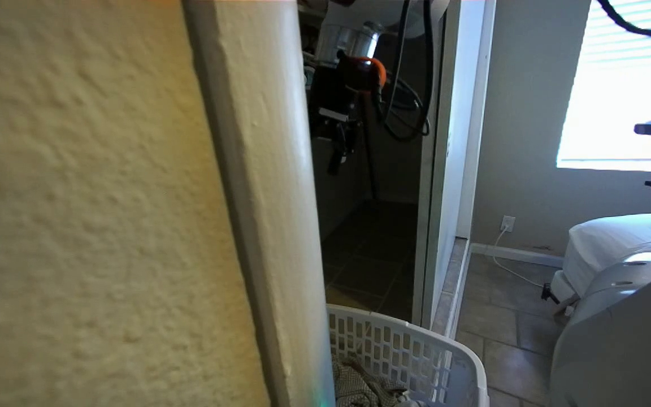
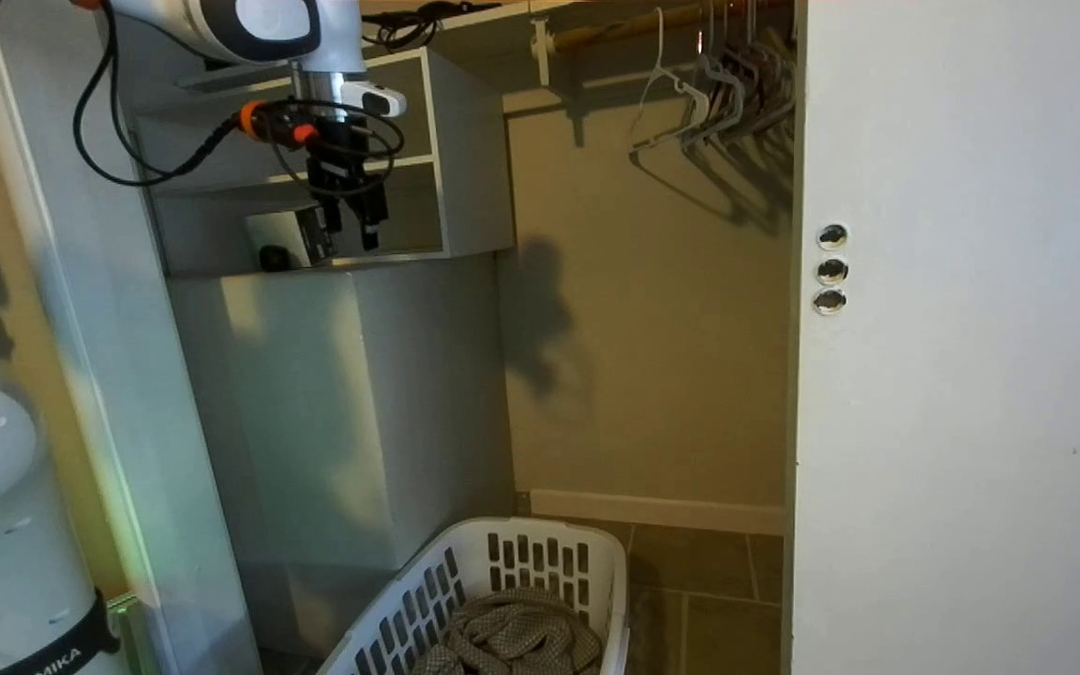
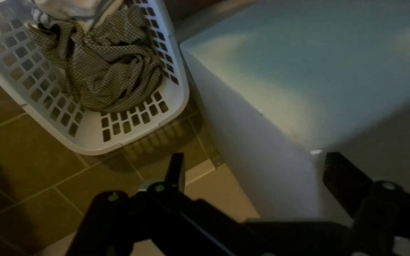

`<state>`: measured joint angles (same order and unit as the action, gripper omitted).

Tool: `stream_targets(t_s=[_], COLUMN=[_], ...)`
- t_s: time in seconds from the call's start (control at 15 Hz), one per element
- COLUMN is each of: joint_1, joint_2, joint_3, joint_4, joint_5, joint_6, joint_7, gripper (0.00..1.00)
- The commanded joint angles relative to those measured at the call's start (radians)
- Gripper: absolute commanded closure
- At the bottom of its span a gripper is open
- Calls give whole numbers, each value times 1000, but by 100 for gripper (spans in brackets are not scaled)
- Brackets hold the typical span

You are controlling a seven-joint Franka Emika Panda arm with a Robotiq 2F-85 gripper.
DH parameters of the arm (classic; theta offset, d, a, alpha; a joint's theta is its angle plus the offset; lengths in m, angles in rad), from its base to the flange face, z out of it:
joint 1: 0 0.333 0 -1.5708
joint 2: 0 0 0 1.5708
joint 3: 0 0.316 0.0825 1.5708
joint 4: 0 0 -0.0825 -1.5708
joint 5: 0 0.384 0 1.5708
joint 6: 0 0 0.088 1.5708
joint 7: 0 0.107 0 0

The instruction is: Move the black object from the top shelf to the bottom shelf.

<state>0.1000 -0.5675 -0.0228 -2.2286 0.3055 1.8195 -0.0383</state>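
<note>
Checked cloth (image 3: 116, 67) lies bunched in a white basket (image 3: 89, 131) on a tiled floor (image 3: 37, 156) as hangers (image 2: 739, 98) dangle from a rod (image 2: 615, 30). Light fills a window (image 1: 619, 96); a white cord (image 1: 495, 257) runs from a wall outlet (image 1: 507, 223).

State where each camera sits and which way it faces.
An exterior view, outside the closet, faces its shelf unit: base, arm, tool show.
An exterior view, close against a wall, looks past it toward a window: arm, tool show.
Wrist view, mounted on the arm, looks down at a white basket: the tool's fingers show.
Both exterior views share arm, tool and white basket.
</note>
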Motion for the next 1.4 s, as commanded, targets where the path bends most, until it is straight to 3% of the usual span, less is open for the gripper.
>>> stream_targets(t_s=[0.0,0.27,0.33,0.8,1.33], joint_1=[36,31,14,13,31], joint_2=[109,175,120,161,241], joint_3=[-12,-10,13,12,33], joint_4=[173,262,199,236,257], joint_5=[103,169,136,146,542], joint_6=[-120,-181,-140,-153,239], joint_7=[-24,-25,-15,-15,12], gripper=[0,0,0,0,0])
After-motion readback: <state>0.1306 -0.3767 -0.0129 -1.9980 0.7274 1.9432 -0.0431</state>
